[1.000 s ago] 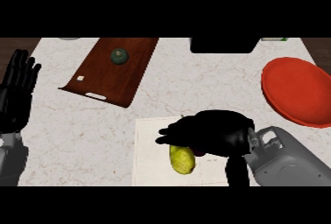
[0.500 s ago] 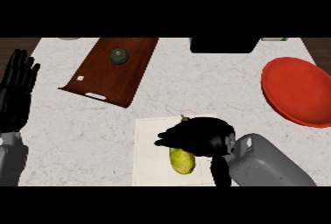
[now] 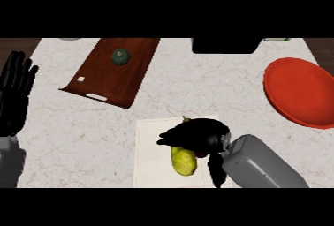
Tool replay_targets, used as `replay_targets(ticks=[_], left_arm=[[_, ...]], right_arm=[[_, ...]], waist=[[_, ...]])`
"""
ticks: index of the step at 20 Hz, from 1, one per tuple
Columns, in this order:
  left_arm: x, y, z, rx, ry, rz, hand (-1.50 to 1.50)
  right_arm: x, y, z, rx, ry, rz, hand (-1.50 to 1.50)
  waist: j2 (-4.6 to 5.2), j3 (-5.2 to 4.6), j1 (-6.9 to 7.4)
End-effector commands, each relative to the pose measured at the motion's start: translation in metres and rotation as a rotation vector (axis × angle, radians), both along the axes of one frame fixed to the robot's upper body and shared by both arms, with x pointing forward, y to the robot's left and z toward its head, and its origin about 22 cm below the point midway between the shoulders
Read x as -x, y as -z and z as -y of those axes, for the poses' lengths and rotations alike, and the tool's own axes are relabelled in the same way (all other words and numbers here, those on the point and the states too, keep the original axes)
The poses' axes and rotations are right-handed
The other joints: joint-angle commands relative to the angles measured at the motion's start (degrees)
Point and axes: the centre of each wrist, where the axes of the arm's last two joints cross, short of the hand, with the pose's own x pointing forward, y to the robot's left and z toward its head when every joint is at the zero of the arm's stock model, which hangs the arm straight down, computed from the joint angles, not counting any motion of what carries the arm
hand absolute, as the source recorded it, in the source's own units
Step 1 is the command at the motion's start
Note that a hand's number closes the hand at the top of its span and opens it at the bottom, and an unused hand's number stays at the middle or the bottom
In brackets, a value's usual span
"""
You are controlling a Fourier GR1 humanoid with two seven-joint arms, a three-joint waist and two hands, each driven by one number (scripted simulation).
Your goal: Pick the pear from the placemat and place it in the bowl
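A yellow-green pear lies on the white placemat at the near middle of the counter. The stem of a small purple eggplant under my right hand pokes out just beyond that hand. That hand sits on top of the pear's far half, fingers stretched out to the left past it and thumb running along its right side. The pear's lower half shows and rests on the mat. The red bowl stands at the right edge, well away from the hand. My left hand rests open, fingers up, at the left edge.
A brown wooden tray lies at the back left with a small dark green fruit on it. A black box stands at the back edge. Bare marble counter lies between the placemat and the bowl.
My right hand has shifted slightly left and settled lower over the pear's upper half, and its forearm has swung in closer. The pear and the left hand have not moved.
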Motion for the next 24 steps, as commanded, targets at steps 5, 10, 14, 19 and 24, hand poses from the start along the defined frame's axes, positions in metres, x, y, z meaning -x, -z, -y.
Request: replay_targets(ticks=[5,10,14,19,24], left_arm=[[0.002,0.005,0.004,-0.014,-0.012,-0.005,0.0],[-0.006,-0.003,0.019,-0.003,0.001,0.0,0.0],[-0.017,0.004,-0.003,-0.004,-0.016,0.024,0.0],[-0.014,-0.018,-0.01,0.003,0.001,-0.008,0.0],[0.0,0.013,0.0,-0.006,-0.006,-0.001,0.0]], right_arm=[[-0.011,0.03,0.012,-0.022,-0.058,-0.004,-1.5],[0.008,0.029,-0.008,0.013,-0.046,0.006,-1.5],[0.011,0.064,-0.025,0.043,-0.042,0.012,-1.5],[0.011,0.075,-0.015,0.041,-0.033,0.002,-1.5],[0.001,0.067,-0.028,0.102,-0.012,-0.005,-1.5]], waist=[[0.03,0.01,0.11],[-0.07,-0.01,-0.25],[0.04,-0.01,-0.12],[-0.05,-0.01,-0.18],[-0.06,-0.02,-0.13]])
